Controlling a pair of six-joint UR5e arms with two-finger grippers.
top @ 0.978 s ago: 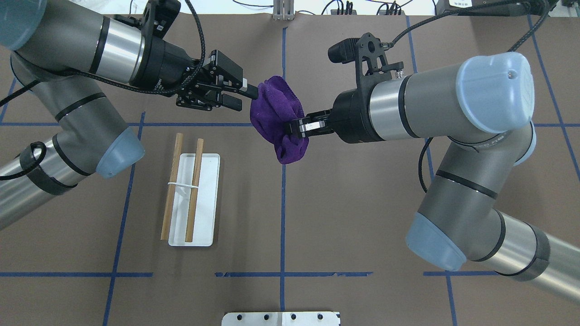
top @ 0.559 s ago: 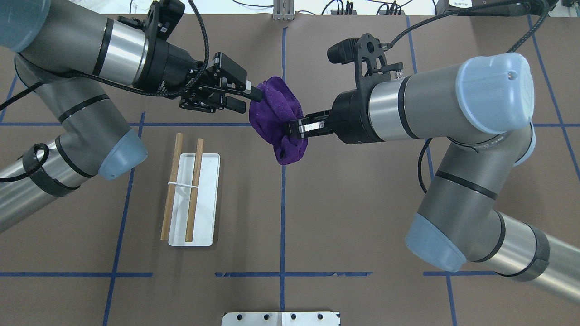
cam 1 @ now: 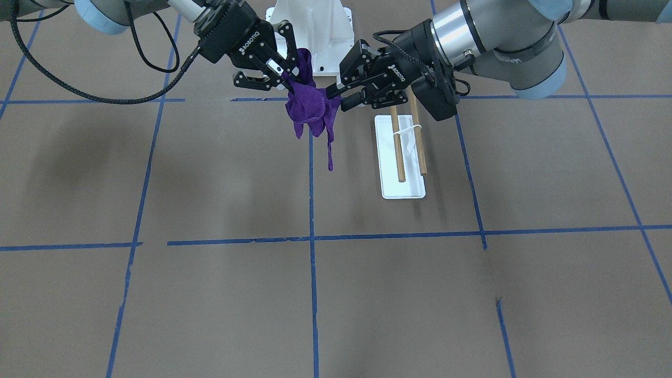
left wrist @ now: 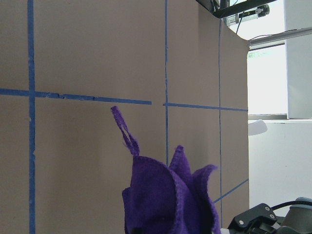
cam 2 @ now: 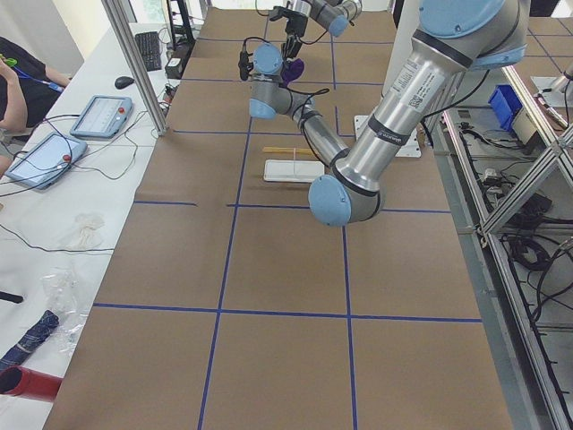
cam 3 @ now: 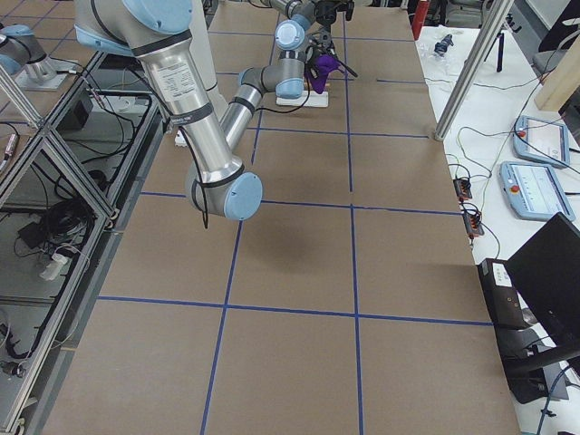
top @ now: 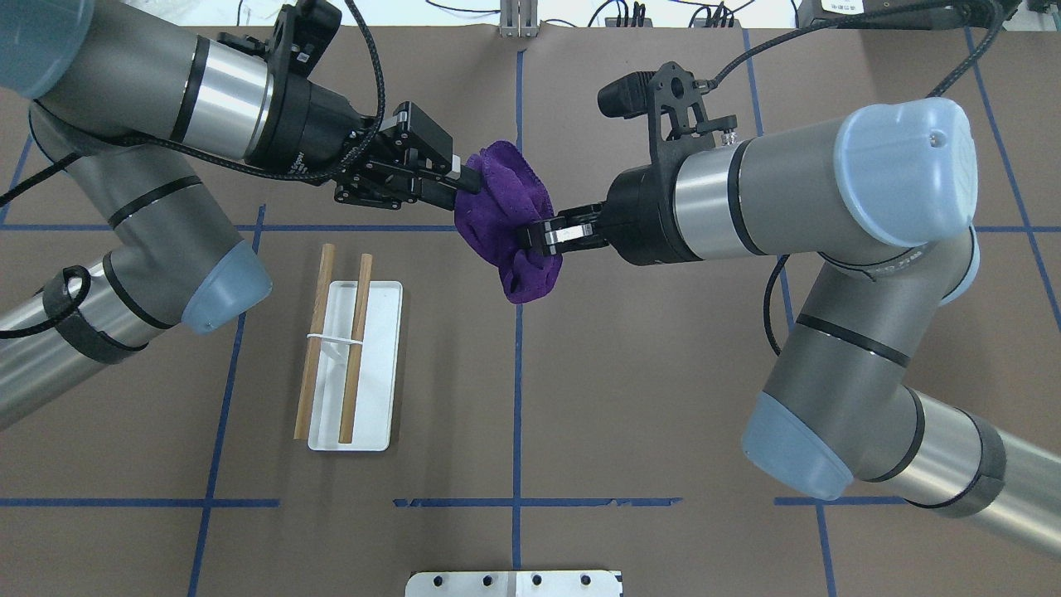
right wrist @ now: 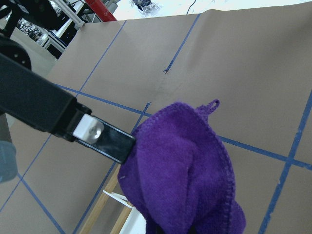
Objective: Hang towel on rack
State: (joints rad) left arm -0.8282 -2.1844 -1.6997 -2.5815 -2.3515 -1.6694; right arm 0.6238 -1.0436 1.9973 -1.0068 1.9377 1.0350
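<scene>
The purple towel (top: 506, 199) hangs bunched in the air over the table's middle, with its loop dangling in the front view (cam 1: 329, 152). My right gripper (top: 530, 236) is shut on the towel's right side and holds it up. My left gripper (top: 464, 189) is open at the towel's left edge, with one finger (right wrist: 105, 136) touching the cloth. The rack (top: 369, 365), a white base plate with two brown dowels, stands on the table in front and to the left of the towel, under neither gripper. The towel also fills the bottom of the left wrist view (left wrist: 170, 195).
A large white metal pedestal with bolt holes (top: 514, 583) sits at the near table edge. Blue tape lines (top: 518, 398) cross the brown table cover. Cables run along the far edge (top: 630, 12).
My left gripper has moved slightly right, at the towel's left edge. The right gripper and the towel have barely moved.
</scene>
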